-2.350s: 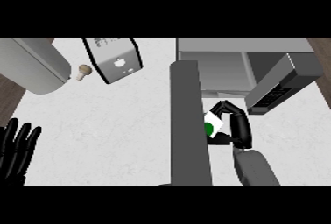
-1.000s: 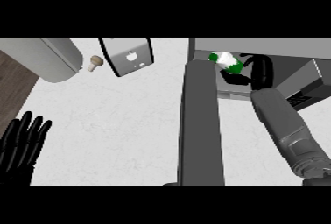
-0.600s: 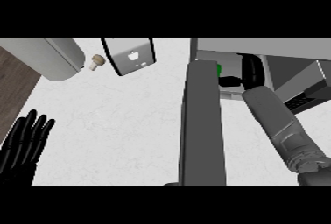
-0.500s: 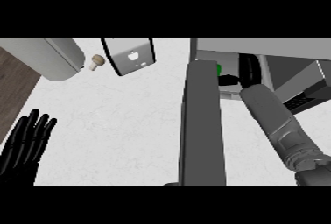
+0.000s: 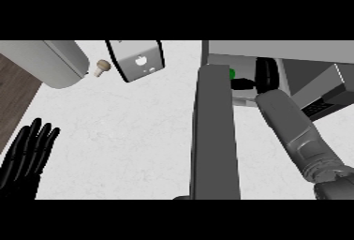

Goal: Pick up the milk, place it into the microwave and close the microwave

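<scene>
At the lower left of the frame the left hand (image 5: 27, 159) rests near the edge, its black fingers (image 5: 43, 136) straight and spread, pointing up, holding nothing. Above it, in the upper left corner, a large pale grey rounded body (image 5: 48, 61) lies across the white bench (image 5: 131, 140), with a strip of dark wood floor (image 5: 14, 89) showing beside it. Just right of that sits a small tan mushroom-shaped thing (image 5: 101, 67), and next to it a tilted grey box with a dark edge and a white apple mark (image 5: 140, 61).

Down the middle of the frame runs the open microwave door (image 5: 214, 136), seen edge-on as a long grey slab. Right of its top end is the microwave (image 5: 276, 49), its cavity open. The right forearm (image 5: 297, 131) reaches up from the lower right into that cavity, and the right hand (image 5: 266, 75) is inside, fingers curled around the milk (image 5: 232, 73); only a green spot and a sliver of the carton show beside the door, the rest is hidden by the door.
</scene>
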Action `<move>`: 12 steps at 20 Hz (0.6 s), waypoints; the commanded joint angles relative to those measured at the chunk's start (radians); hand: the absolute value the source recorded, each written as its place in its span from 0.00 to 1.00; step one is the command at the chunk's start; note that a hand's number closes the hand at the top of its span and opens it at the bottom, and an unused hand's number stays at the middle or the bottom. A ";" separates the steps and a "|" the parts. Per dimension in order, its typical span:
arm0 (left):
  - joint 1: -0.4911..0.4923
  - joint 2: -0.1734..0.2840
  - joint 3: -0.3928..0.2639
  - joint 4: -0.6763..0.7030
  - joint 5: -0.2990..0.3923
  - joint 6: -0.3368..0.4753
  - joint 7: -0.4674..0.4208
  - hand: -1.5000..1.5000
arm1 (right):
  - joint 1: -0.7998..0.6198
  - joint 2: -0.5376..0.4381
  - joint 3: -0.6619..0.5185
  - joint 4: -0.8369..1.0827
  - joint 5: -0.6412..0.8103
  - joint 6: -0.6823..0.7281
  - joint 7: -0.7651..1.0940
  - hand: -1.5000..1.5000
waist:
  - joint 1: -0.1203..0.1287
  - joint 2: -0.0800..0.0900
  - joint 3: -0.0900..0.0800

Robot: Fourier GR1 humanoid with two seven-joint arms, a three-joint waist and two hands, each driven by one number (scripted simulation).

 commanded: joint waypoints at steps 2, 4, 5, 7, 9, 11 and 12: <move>-0.008 0.013 0.003 -0.010 0.010 -0.016 0.007 0.00 | 0.016 -0.031 -0.036 -0.015 -0.029 0.004 -0.033 0.00 | -0.007 0.000 0.001; 0.074 0.015 -0.002 -0.053 0.024 -0.044 -0.016 0.00 | 0.013 -0.025 -0.047 -0.021 -0.037 -0.022 -0.032 0.00 | -0.003 -0.007 0.000; 0.005 -0.017 -0.023 -0.012 -0.030 0.011 0.000 0.00 | -0.002 -0.008 -0.034 -0.013 -0.022 -0.038 -0.023 0.00 | -0.013 -0.003 0.000; 0.067 -0.016 -0.045 -0.070 -0.032 -0.004 0.015 0.00 | 0.012 -0.045 -0.055 -0.024 -0.041 -0.013 -0.042 0.00 | -0.016 -0.009 0.000; 0.095 -0.032 -0.065 -0.055 -0.051 -0.005 -0.016 0.00 | -0.002 -0.069 -0.057 -0.027 -0.038 -0.019 -0.045 0.00 | -0.009 -0.007 0.000; 0.086 -0.041 -0.074 -0.058 -0.065 0.005 -0.017 0.00 | 0.034 -0.067 -0.073 -0.037 -0.052 -0.026 -0.089 0.00 | -0.013 -0.005 0.000; 0.076 -0.015 -0.038 -0.092 -0.031 -0.006 0.011 0.00 | 0.036 -0.032 -0.068 -0.036 -0.046 -0.057 -0.092 0.00 | -0.020 -0.009 0.000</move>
